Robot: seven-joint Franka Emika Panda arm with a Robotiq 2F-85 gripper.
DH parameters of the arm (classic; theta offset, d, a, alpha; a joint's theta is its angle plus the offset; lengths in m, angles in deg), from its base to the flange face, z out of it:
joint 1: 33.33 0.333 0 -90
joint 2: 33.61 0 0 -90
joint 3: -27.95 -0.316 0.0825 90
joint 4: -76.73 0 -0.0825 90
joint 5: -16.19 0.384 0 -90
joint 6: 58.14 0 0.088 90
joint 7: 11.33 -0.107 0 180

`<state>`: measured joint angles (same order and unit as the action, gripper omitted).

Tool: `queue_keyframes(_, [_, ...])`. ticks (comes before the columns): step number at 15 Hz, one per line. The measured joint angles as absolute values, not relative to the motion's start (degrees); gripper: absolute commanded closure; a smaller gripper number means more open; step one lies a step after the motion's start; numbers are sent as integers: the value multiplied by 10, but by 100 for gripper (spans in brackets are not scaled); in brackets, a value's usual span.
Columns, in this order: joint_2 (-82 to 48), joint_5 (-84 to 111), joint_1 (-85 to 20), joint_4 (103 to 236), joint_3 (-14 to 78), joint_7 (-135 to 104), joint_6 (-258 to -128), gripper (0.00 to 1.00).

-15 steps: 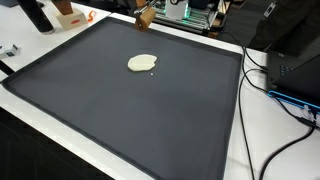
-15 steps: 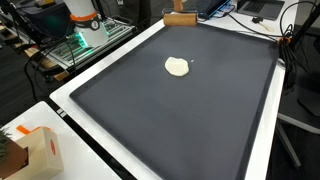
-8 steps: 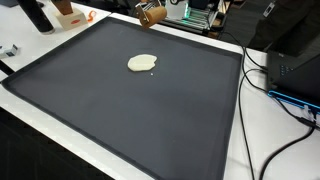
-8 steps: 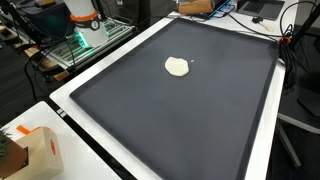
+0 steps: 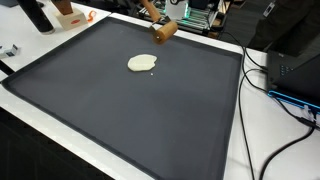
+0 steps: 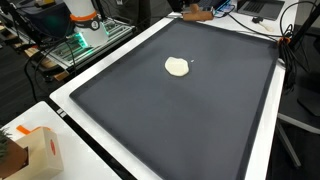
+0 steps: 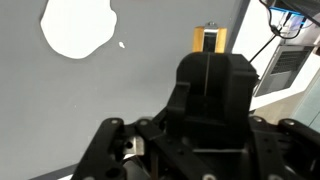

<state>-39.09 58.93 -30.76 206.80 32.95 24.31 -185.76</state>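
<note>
A small wooden roller (image 5: 164, 31) hangs just above the far edge of the dark mat (image 5: 120, 110), with my gripper (image 5: 158, 22) shut on it. The same roller (image 6: 196, 13) shows at the mat's far edge (image 6: 150, 120), near the top of an exterior view. In the wrist view the roller's yellow-brown end (image 7: 210, 38) sticks out past my gripper (image 7: 211, 60), whose black body fills the lower half and hides the fingertips. A flat white blob (image 5: 142, 63) (image 6: 177, 67) (image 7: 78, 24) lies on the mat, apart from the roller, with a tiny white crumb beside it.
Cables (image 5: 262, 82) and a black laptop (image 5: 296, 62) lie off the mat on one side. An orange-and-white carton (image 6: 36, 150) stands on a separate white table. A rack with green-lit electronics (image 6: 84, 38) stands beyond the mat's edge.
The gripper with the wooden roller has moved from beyond the mat's far edge to a lower spot over that edge, closer to the white blob. The blob has not moved.
</note>
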Motion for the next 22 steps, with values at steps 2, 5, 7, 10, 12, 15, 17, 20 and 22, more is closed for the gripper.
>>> queue_keyframes(2, [-377,600,-308,2071,327,259,-1858,77])
queue_keyframes(5, [-361,602,-309,2076,323,273,-1860,77])
queue_keyframes(7, [-353,602,-311,2079,321,280,-1860,77])
queue_keyframes(10, [-344,602,-314,2082,320,291,-1860,77])
queue_keyframes(12, [-339,602,-316,2085,319,295,-1862,77])
queue_keyframes(15, [-334,601,-321,2091,318,297,-1864,77])
queue_keyframes(17, [-329,601,-324,2093,318,297,-1864,77])
queue_keyframes(20, [-323,601,-329,2093,318,297,-1864,77])
queue_keyframes(22, [-320,601,-332,2093,318,297,-1864,77])
